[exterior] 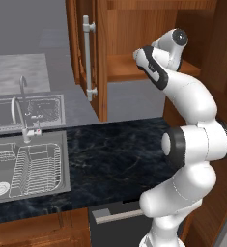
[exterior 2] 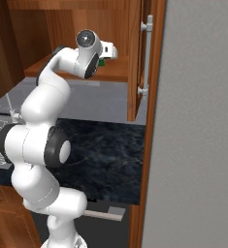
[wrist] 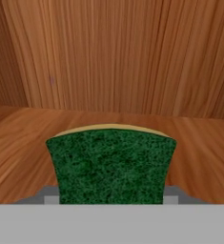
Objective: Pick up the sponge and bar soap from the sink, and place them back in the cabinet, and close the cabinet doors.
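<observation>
The sponge [wrist: 111,164], dark green with a thin yellowish far edge, sits between the fingers of my gripper [wrist: 111,198], just above the cabinet's wooden shelf [wrist: 18,143]. In the right base view a bit of green sponge [exterior 2: 101,62] shows at the gripper [exterior 2: 108,52], which reaches into the open cabinet [exterior 2: 115,72]. Both cabinet doors stand open, the left one [exterior: 88,53] and the right one [exterior 2: 139,58]. Down at the left lies the sink [exterior: 57,144] with its wire rack. The bar soap is out of view.
A dark marble counter [exterior: 115,149] runs below the cabinet. The tap [exterior: 23,116] stands behind the sink. A dark drawer with a silver handle [exterior: 117,214] sits under the counter. A grey wall [exterior 2: 203,121] closes off the right side.
</observation>
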Available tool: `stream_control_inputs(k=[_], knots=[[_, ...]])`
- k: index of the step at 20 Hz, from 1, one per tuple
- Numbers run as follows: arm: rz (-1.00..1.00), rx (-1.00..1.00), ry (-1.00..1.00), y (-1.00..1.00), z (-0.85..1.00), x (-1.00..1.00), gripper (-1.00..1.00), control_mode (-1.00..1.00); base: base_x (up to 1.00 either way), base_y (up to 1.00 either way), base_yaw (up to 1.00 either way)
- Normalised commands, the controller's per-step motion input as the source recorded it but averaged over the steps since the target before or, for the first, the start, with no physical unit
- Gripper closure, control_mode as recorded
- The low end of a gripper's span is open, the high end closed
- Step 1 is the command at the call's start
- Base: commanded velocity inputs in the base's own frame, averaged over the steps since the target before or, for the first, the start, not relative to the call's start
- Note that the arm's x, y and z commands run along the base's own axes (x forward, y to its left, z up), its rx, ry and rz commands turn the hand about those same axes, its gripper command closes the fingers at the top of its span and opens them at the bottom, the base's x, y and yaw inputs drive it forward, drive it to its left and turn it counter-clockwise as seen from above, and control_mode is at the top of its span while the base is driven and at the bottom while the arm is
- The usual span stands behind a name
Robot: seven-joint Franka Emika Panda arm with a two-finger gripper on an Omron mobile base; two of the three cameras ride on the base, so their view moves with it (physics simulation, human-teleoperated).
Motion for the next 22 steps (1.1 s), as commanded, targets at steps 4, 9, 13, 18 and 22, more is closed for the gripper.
stream_control_inputs(k=[4,9,13,18,22], knots=[[0.00,0.00,0.00,0.00,0.00,0.00,-1.00,-1.00,0.00,0.00,0.00],[0.00,0.00,0.00,0.00,0.00,0.00,-1.00,-1.00,0.00,0.00,0.00],[0.00,0.00,0.00,0.00,0.00,0.00,-1.00,-1.00,0.00,0.00,0.00],[0.00,0.00,-0.03,0.00,0.00,0.00,-1.00,-1.00,0.00,0.00,0.00],[0.00,0.00,-0.03,0.00,0.00,-0.04,-1.00,-1.00,0.00,0.00,0.00]])
